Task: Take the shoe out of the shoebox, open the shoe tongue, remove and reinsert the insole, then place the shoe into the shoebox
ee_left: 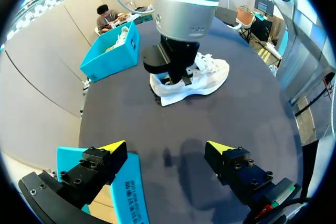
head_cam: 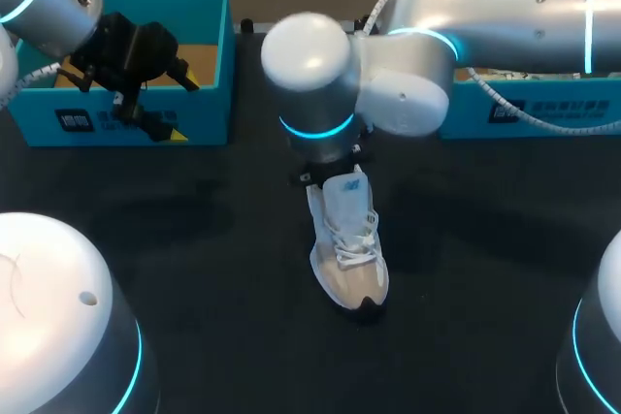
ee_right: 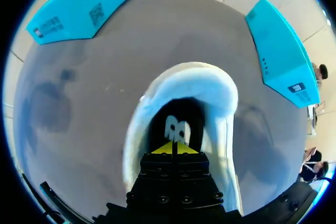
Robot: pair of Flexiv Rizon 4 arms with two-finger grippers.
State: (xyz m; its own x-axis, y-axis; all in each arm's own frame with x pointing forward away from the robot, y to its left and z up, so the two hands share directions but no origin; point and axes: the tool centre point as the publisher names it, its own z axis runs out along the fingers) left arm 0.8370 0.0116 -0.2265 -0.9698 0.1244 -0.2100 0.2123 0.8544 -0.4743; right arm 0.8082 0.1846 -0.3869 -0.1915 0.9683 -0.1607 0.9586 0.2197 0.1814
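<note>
The shoe stands upright at the centre of our worktop, toe toward 6 o'clock. Our right gripper sits at its heel opening, yellow tips pressed together. Our left gripper hangs spread wide and holding nothing at 10 o'clock, over the front wall of a blue box.

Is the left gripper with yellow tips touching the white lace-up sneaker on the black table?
Apart. The left wrist view shows the left gripper open, with a broad stretch of bare black table between it and the white sneaker.
</note>
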